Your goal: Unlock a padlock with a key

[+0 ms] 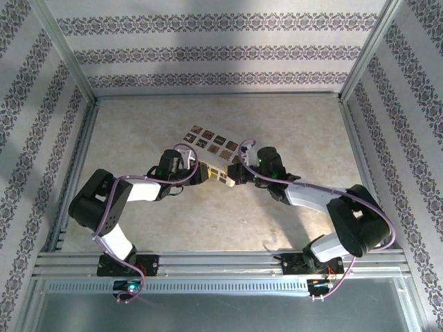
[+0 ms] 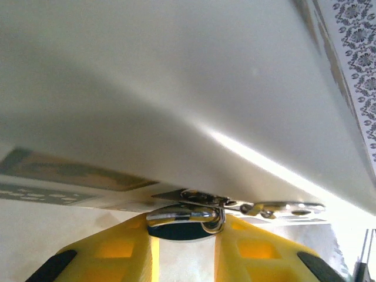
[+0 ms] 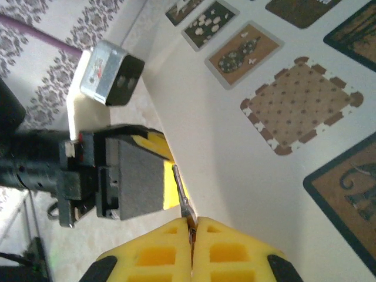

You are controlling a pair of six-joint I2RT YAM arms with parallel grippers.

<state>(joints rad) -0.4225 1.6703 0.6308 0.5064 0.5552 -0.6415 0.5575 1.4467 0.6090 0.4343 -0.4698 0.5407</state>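
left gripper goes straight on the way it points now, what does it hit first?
The cream box: it looms just past the padlock in the left gripper. Depth is hard to judge.

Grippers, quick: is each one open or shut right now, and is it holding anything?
The left gripper: closed around the padlock, as far as it looks.
The right gripper: shut on the key.

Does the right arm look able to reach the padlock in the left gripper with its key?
Probably yes: the right gripper, pinching the key, sits beside the left gripper holding the padlock, nothing between them; the cream box runs alongside.
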